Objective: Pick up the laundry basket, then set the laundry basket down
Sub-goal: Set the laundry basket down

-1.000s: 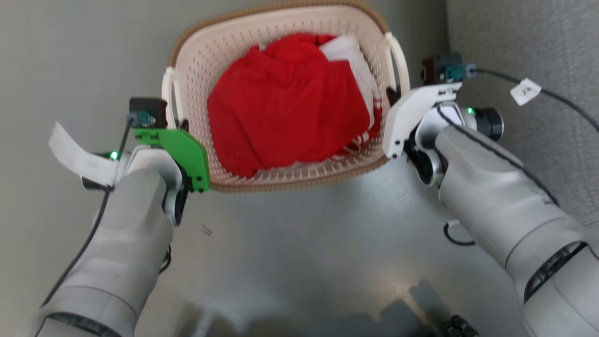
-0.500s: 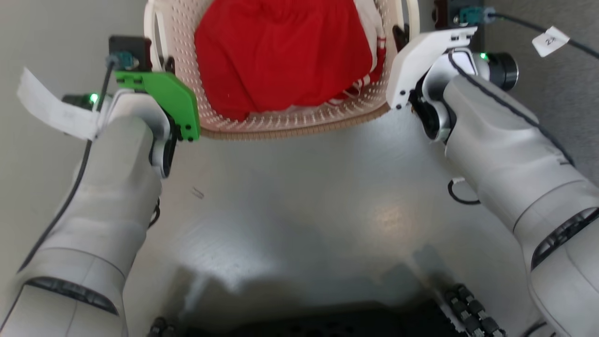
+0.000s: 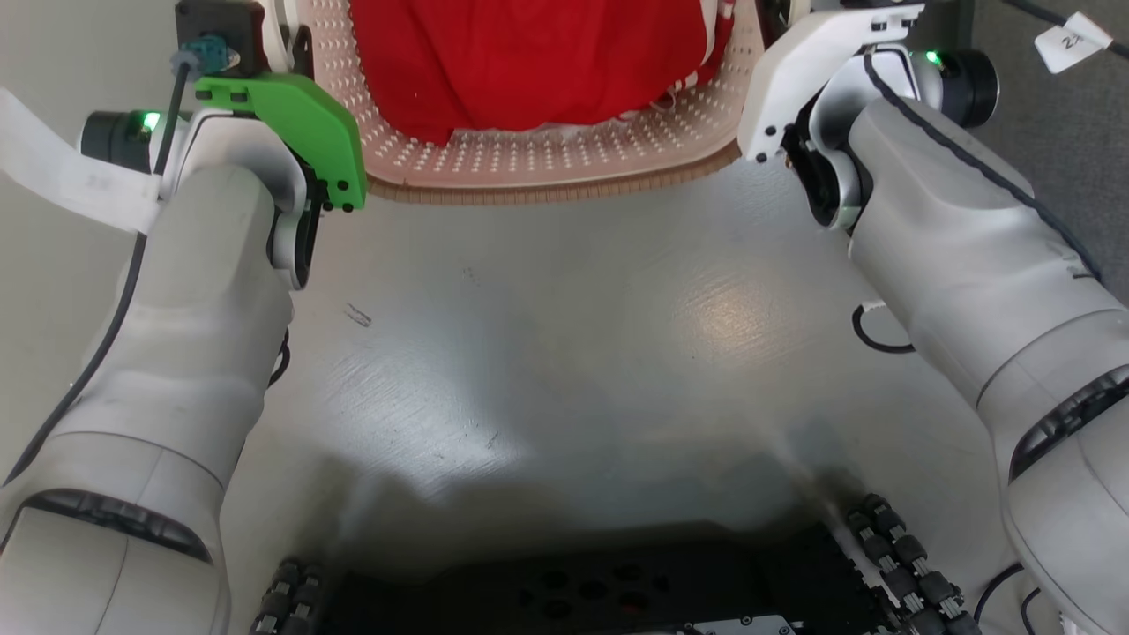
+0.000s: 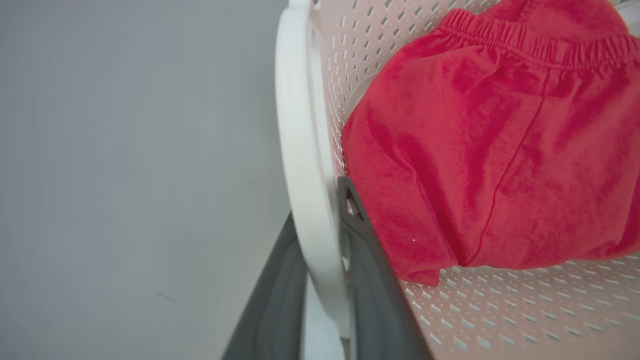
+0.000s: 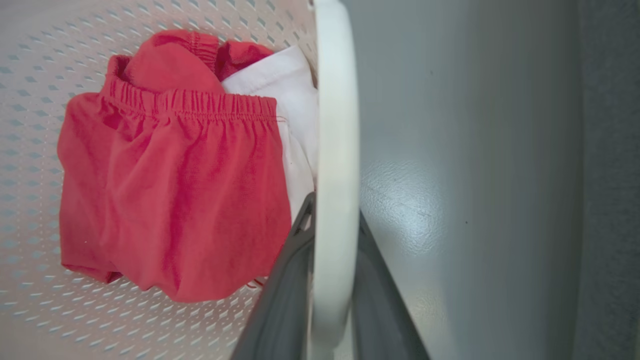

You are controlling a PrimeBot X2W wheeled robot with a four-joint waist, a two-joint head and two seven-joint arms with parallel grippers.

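Note:
The laundry basket [image 3: 564, 159] is cream-white and perforated with a brown woven-look rim; its near wall sits at the top of the head view, holding red cloth [image 3: 529, 62]. My left gripper [image 4: 317, 205] is shut on the basket's white left handle [image 4: 302, 150], one dark finger on each side. My right gripper [image 5: 334, 210] is shut on the white right handle [image 5: 336, 125] the same way. The right wrist view shows white cloth [image 5: 290, 90] tucked beside the red cloth [image 5: 170, 190]. In the head view the left gripper [image 3: 300, 53] and right gripper [image 3: 781, 18] flank the basket.
Smooth grey floor [image 3: 564, 353] lies under the basket, with darker carpet [image 3: 1058, 150] at the right. My black wheeled base [image 3: 573, 591] fills the bottom of the head view. Cables and white tags [image 3: 62, 172] hang from both wrists.
The head camera has moved, bringing my base into view. Beyond that shift, the basket and both grippers have gone up the picture and look larger, grips unchanged.

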